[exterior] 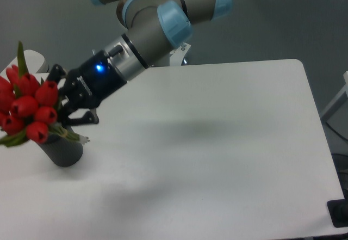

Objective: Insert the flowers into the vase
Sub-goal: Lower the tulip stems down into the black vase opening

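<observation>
The flowers (pixel 30 106), a bunch of red tulip buds with green leaves, are held in the air by my gripper over the far left of the white table. Their stems are outside the dark grey vase (pixel 64 150), and the bunch leans to the left over its rim. The vase stands upright near the table's left edge. My gripper (pixel 58 105) is just right of the buds and above the vase opening. Its black fingers (pixel 82 118) look spread apart, with the tips partly hidden behind the buds and leaves.
The white table (pixel 217 153) stretches to the right and front. A white object (pixel 32 60) shows at the far left behind the flowers. The arm (pixel 157 28) reaches in from the back centre.
</observation>
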Controlling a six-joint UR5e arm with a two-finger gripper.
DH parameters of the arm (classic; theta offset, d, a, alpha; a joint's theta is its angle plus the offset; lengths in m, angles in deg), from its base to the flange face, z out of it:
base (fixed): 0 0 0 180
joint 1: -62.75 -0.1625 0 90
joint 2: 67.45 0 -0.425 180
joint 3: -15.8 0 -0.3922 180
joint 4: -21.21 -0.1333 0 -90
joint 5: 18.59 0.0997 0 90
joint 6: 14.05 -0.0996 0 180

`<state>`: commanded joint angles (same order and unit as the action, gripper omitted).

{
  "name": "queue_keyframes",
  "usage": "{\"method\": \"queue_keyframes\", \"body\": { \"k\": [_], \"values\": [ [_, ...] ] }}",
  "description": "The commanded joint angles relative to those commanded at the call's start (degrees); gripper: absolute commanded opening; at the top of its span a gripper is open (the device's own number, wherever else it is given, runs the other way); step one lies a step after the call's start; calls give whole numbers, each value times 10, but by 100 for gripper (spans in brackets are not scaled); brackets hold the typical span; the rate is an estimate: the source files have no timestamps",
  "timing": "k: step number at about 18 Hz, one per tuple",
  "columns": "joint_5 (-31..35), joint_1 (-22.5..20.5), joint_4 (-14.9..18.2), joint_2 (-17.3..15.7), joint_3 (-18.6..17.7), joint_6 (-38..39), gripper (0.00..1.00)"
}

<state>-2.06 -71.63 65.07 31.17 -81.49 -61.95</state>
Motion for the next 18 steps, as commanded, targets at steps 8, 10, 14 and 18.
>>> {"method": "queue_keyframes", "body": {
  "k": [8,10,14,18],
  "values": [
    [-4,18,-16,-5,-12,-9,22],
    [-4,26,-16,-5,-16,-16,22],
    [-11,41,-16,-6,-29,-17,22],
    [-27,49,-16,-10,-44,-17,22]
  ]
}}
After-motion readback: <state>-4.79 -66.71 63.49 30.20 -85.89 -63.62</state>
